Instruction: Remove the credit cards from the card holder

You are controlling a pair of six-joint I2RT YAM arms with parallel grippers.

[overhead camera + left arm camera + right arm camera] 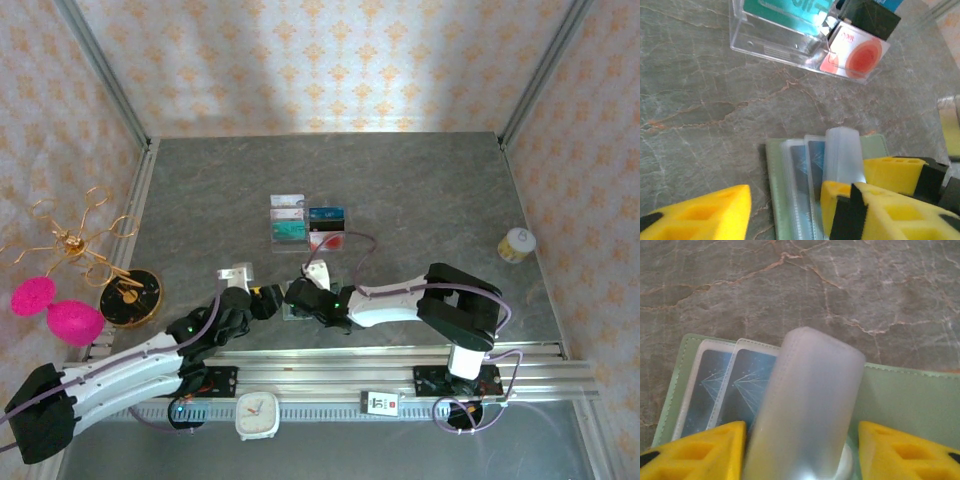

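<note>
1. Near the front middle of the grey marbled table (420, 190), where both arms meet, we find the card holder (910, 400) lying opened flat, inside up. From above, the arms' ends cover it almost entirely.
2. From the right wrist, its long axis runs across the frame from left to right. The fold seems to sit under the raised sleeve, though we cannot be sure.
3. The credit cards (715, 387) sit in its left half, two of them overlapping in clear pockets. Their long sides appear to run from the far edge towards the camera. Their near ends are cut off by a yellow finger and the frame's bottom edge.
4. A frosted sleeve (810, 400) arches up from the middle like a half-tube and hides what lies beneath it.
5. The right gripper (802, 452) has a yellow finger close on either side of that sleeve. We cannot tell whether they pinch it.
6. The left gripper (785, 212) has its jaws parted and holds nothing. One finger is over bare table left of the wallet, and the other is at the sleeve's foot.
7. The cover is soft, sage green and stitched along its edge. The cards are dark blue with a pale fan of lines. The fingertips are blocky yellow with square recesses.
</note>
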